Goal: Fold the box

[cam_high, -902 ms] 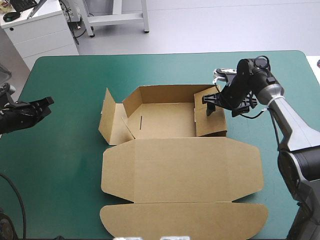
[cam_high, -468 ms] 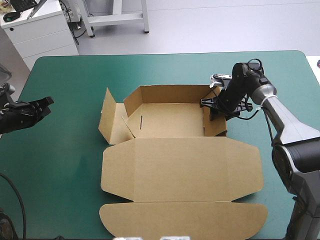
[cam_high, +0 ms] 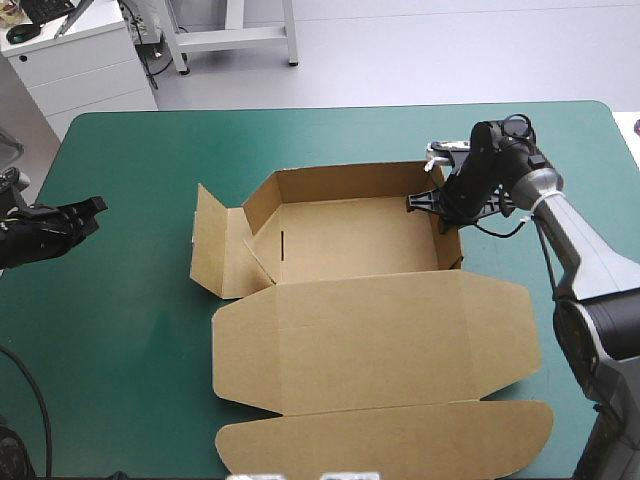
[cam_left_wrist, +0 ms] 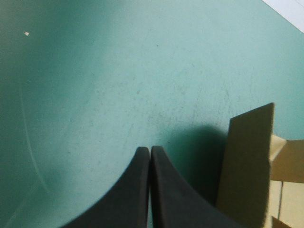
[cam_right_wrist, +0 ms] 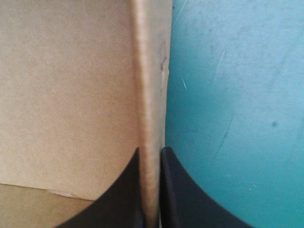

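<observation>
While the high view looks down on it, the box sits about the middle of the teal-green worktop, a brown tray open at the top. Its back wall and right wall stand raised. The left flap stands open, swung outward from the tray's left side. The lid lies flat on the near side of the tray, its rounded end reaching almost to the worktop's near edge. The right claw is at the box's right wall, close to the far right corner, with its black fingers astride the wall's top edge. The left claw hangs well apart from the box, out beyond the left flap by the worktop's left edge, pointing toward the box.

From the left wrist, the left claw has its two black fingers pressed together into one pointed arch, with nothing between them and bare worktop under them. The box's left flap stands upright ahead of the claw and off to one side, apart from the fingers, its shadow falling toward them.

From the right wrist, the right claw is clamped on the box's right wall: one finger lies against the inner face, the other against the outer face, and the board's edge runs straight ahead from between them. Brown board of the box fills the inner side of the wall; bare worktop lies on its outer side.
</observation>
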`<state>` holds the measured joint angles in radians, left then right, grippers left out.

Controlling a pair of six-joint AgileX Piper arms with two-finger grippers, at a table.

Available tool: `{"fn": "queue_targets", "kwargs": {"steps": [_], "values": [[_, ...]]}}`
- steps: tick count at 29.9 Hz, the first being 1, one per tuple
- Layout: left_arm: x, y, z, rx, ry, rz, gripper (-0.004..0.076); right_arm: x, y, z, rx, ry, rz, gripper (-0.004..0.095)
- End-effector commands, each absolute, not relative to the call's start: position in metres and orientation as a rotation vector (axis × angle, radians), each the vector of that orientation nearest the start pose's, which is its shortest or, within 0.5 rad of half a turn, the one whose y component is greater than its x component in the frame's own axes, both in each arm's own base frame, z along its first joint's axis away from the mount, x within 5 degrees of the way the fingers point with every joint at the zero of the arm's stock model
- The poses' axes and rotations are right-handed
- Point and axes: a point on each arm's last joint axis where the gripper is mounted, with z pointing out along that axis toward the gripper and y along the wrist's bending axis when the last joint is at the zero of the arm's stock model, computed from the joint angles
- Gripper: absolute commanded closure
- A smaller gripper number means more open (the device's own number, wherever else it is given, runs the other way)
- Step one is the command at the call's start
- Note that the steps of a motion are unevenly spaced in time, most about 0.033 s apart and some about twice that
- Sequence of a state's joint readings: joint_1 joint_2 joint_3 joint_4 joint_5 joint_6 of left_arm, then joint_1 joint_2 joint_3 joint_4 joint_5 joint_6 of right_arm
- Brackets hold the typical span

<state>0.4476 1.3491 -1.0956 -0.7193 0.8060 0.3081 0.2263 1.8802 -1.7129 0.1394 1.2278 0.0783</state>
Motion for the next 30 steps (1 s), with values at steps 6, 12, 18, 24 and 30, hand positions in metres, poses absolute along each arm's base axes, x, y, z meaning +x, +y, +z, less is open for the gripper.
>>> {"fn": "queue_targets", "kwargs": {"steps": [6,12,18,24,30], "values": [[0.268,0.081,0.348,-0.561,2.171,-0.477,0.0734,0.319,0.085,0.420,-0.276,2.539,0.297,0.0910],[0.267,0.081,0.346,-0.424,2.219,-0.410,0.0734,0.287,0.078,0.453,-0.275,2.430,0.307,0.0909],[0.266,0.081,0.345,-0.422,2.221,-0.406,0.0731,0.282,0.078,0.459,-0.261,2.409,0.323,0.0909],[0.265,0.079,0.344,-0.333,2.249,-0.382,0.0539,0.282,0.081,0.459,-0.262,2.406,0.371,0.0909],[0.265,0.076,0.343,-0.313,2.270,-0.403,0.0209,0.285,0.085,0.456,-0.275,2.413,0.421,0.0909]]}}
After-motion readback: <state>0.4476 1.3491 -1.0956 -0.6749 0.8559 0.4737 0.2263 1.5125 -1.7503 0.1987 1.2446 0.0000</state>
